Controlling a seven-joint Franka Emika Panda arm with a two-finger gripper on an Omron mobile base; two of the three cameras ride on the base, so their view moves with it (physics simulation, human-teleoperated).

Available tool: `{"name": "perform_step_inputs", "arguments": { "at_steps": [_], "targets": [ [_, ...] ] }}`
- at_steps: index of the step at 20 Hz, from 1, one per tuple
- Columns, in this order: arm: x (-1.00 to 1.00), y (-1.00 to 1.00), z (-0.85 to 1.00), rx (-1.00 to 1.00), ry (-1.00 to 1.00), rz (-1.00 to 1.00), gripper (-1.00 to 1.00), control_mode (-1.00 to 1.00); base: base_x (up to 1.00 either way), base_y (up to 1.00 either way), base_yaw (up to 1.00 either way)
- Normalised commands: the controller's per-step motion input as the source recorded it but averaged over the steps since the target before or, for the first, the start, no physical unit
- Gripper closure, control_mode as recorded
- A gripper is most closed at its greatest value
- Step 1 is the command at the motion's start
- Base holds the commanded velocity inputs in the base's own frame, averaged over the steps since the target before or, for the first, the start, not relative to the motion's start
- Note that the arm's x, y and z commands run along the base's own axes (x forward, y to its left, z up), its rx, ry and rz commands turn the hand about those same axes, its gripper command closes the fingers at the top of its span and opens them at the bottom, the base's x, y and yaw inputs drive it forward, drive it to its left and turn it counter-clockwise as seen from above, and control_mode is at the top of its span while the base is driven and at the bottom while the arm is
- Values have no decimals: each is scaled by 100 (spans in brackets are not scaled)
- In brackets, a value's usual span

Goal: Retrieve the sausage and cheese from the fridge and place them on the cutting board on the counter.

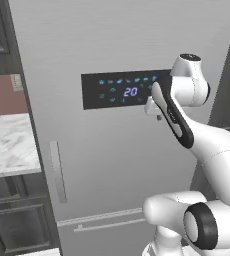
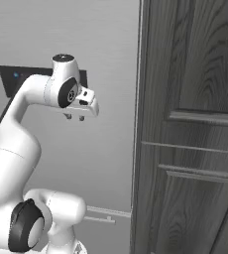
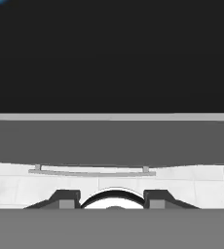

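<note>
**One closed fridge door, fingers set wide open and empty in front of it**

One tall brushed-grey fridge (image 1: 117, 165) stands shut across the left base view, its black display panel (image 1: 119, 90) lit with a blue "20" and a long vertical handle (image 1: 58, 171) near its left edge. A horizontal bar handle (image 1: 104, 225) runs across the lower drawer front. The white arm reaches up in front of the door, with its gripper (image 2: 75, 117) pointing downward just below the panel's level; in the right base view the two small fingers (image 2: 68, 116) hang well apart with nothing between them, so they stand wide open and hold nothing. The hand view looks down the grey door face to the drawer handle and pale floor tiles (image 3: 192, 182).

Left of the fridge, a white marble counter with grey veins (image 1: 9, 145) sits over dark cabinet fronts (image 1: 17, 220). In the right base view a dark wood-grain panelled door (image 2: 190, 139) stands just beside the fridge's right edge.
</note>
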Motion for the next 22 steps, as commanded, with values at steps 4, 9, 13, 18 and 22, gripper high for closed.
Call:
{"name": "perform_step_inputs", "arguments": {
  "at_steps": [4,9,13,18,22],
  "targets": [
    [0,0,0,0,0,0,-100,100,0,0,0],
    [0,0,0,0,0,0,-100,100,-23,36,0],
    [0,0,0,0,0,0,-100,100,-35,73,0],
    [0,0,0,0,0,0,-100,100,-51,71,0],
    [0,0,0,0,0,0,-100,100,-52,57,0]
  ]
}}
